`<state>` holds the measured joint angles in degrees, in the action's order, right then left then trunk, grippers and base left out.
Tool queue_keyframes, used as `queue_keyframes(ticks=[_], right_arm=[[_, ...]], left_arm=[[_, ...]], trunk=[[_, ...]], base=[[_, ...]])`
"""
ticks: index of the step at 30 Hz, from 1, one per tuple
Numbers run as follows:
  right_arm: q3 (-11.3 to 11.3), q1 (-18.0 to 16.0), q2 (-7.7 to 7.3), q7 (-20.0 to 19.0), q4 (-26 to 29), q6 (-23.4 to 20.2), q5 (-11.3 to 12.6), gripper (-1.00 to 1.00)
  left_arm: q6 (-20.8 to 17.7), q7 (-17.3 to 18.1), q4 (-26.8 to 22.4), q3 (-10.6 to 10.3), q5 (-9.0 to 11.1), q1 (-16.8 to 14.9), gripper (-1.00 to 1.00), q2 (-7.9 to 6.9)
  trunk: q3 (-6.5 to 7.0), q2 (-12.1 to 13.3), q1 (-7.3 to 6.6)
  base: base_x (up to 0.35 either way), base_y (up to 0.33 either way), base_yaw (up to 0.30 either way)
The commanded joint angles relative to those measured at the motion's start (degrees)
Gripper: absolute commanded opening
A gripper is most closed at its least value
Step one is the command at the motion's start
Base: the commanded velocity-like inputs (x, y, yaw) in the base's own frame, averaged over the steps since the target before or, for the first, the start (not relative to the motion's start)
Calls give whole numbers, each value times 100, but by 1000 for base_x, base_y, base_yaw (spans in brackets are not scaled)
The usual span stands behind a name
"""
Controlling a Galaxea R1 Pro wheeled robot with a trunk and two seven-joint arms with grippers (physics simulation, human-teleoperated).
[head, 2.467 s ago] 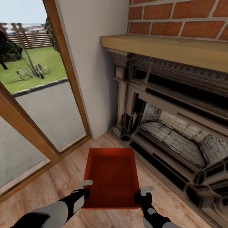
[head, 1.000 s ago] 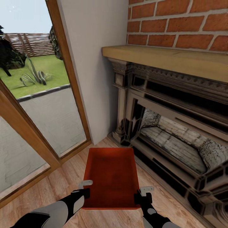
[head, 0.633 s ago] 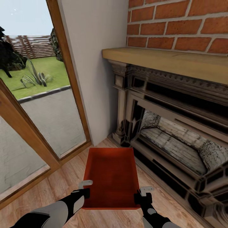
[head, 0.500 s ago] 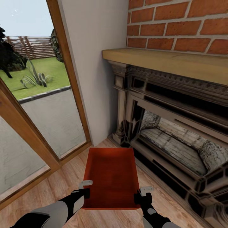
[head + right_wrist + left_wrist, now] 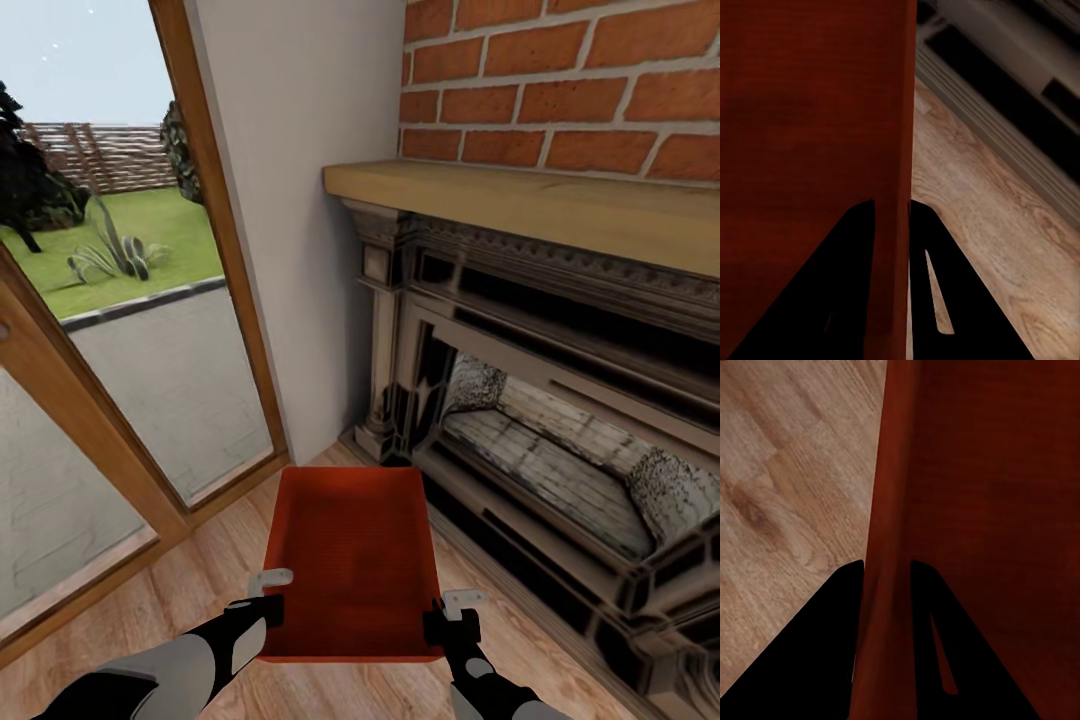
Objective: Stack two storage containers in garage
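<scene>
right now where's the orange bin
In the head view the storage container sits low and centre, held between the left gripper and right gripper on its side walls, above the wood-plank floor, with the fireplace to its right.

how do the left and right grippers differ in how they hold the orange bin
The left gripper clamps the storage container's left wall; the right gripper clamps its right wall. The left gripper is over wood floor by the glass door; the right gripper is nearer the fireplace. Both pinch the wall between their fingers.
</scene>
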<state>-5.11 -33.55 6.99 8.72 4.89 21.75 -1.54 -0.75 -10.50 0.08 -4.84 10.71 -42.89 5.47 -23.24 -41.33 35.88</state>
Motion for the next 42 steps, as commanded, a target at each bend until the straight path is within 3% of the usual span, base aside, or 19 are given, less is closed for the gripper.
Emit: queue_keyframes(ticks=[1,14,32,42], right_arm=[[-37,-2,-58,75,-85,22,84,-100],[-39,-2,-49,79,-85,21,77,-100],[-34,-2,-49,83,-85,27,83,-100],[-34,-2,-40,93,-85,66,84,-100]], left_arm=[[146,-49,-17,-8,1,-9,-100,-2],[146,-53,-17,-8,19,-8,-100,-2],[146,-59,-17,-8,54,-8,-100,2],[146,-58,-17,-8,54,-8,-100,-1]], trunk=[[-4,-6,1],[-1,-6,1],[-1,-6,1],[76,-6,1]], base=[[0,0,0],[-9,0,0],[-316,0,0],[-42,0,0]])
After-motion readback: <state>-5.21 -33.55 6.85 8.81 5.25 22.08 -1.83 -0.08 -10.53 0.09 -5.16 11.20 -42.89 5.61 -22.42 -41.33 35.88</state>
